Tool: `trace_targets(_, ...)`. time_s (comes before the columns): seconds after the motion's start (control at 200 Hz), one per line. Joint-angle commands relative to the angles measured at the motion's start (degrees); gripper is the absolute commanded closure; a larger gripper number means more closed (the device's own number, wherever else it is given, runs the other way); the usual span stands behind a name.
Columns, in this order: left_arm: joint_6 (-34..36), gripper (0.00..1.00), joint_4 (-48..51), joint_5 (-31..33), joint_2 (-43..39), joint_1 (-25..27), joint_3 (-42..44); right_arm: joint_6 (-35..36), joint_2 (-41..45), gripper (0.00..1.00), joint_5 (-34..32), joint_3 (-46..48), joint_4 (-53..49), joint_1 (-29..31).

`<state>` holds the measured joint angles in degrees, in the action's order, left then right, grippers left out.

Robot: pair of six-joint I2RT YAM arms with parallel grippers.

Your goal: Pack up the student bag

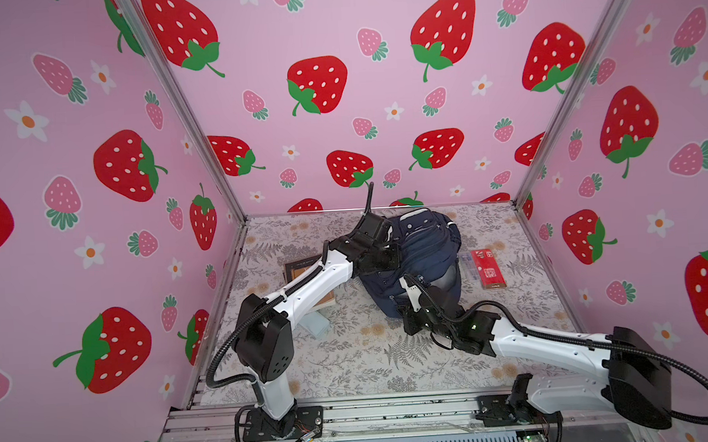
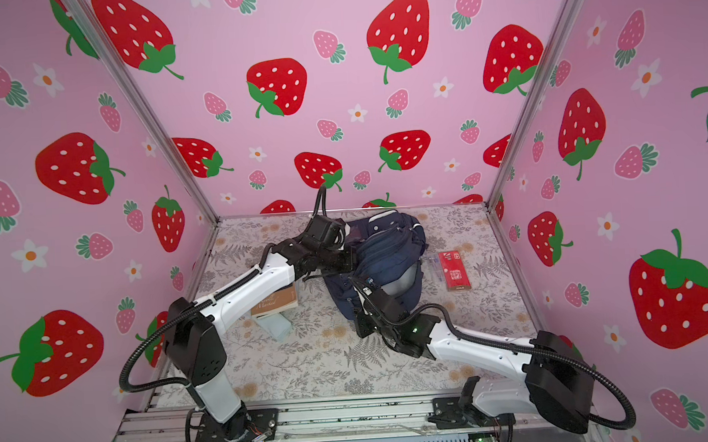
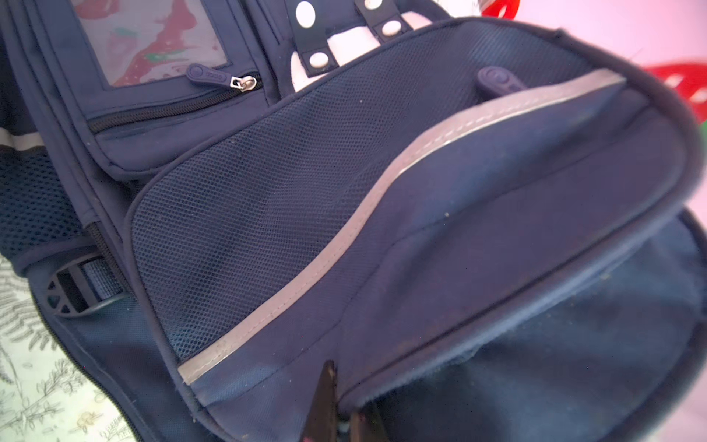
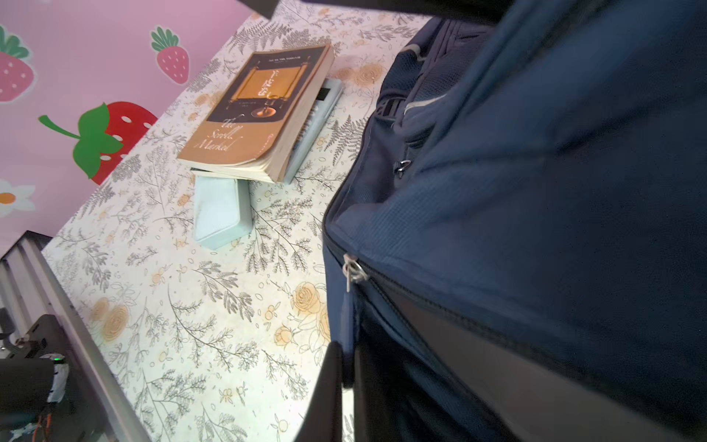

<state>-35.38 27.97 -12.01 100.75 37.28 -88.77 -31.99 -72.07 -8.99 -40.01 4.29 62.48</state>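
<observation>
Floral-print table [image 1: 351,367], centre toward 12 o'clock: student bag [image 1: 425,255], navy, slumped, mouth partly open.

Left gripper [image 3: 344,419]: clamped on the edge of the bag's front panel, apparently to lift it and hold the mouth apart.

Right gripper [image 4: 346,382]: closed on what looks like the fabric zip pull [image 4: 346,329] at the bag's 6 o'clock side, probably to draw or brace the zip.

Unpacked: paperback book [image 4: 252,114] lying across a pale blue case [image 4: 220,214], at the bag's 9 o'clock. Red packet [image 1: 488,269] at its 3 o'clock, apart from the bag.

Surface: grey ferns and tan roses on white.

Room: pink strawberry-print walls [image 1: 334,32] on three sides, with metal corner posts.
</observation>
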Motion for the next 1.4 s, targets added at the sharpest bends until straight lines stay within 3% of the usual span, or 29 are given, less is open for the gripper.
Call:
trace_targets(0.0,-11.0,1.0,-12.8,-4.3,-4.9,-0.5,-0.1,0.6,-2.5,1.0,-0.6,-1.6,1.7,2.2)
trace_targets(0.15,-10.7,1.0,-11.4,-1.8,-4.3,-0.4,0.2,1.2,-3.0,1.0,-2.9,-3.8,0.7,5.0)
trace_targets(0.355,-15.0,1.0,-17.5,-6.7,-3.1,-0.6,3.9,0.2,-8.3,1.0,-6.7,-6.4,-0.1,5.2)
trace_targets(0.53,-13.7,1.0,-18.4,-5.5,-3.8,-0.5,5.8,-0.2,-9.3,1.0,-10.5,-9.5,-2.5,5.6)
trace_targets(0.65,-15.8,1.0,-22.0,-6.2,-2.4,-0.9,9.4,-0.7,-7.2,1.0,-7.0,-8.2,0.3,5.7)
trace_targets(0.77,-19.8,1.0,-27.4,-8.5,-0.9,-0.9,10.2,-2.7,-13.1,1.0,-5.6,-8.6,1.9,6.4)
trace_targets(0.965,-18.7,1.0,-26.9,-8.9,-1.9,-0.9,9.0,-5.6,-21.1,1.0,-4.8,-7.5,8.9,6.5)
trace_targets(1.146,-16.9,1.0,-28.9,-11.9,-3.6,-1.1,13.4,-6.0,-22.8,1.0,-5.1,-8.4,9.5,5.7)
trace_targets(1.261,-9.1,1.0,-25.0,-13.0,-4.3,-1.2,15.0,-6.6,-18.3,0.65,-7.4,-6.2,8.4,5.5)
trace_targets(1.396,3.8,1.0,-13.3,-8.9,-3.5,-1.2,13.5,-8.0,-9.6,0.42,-11.1,-3.2,2.9,5.2)
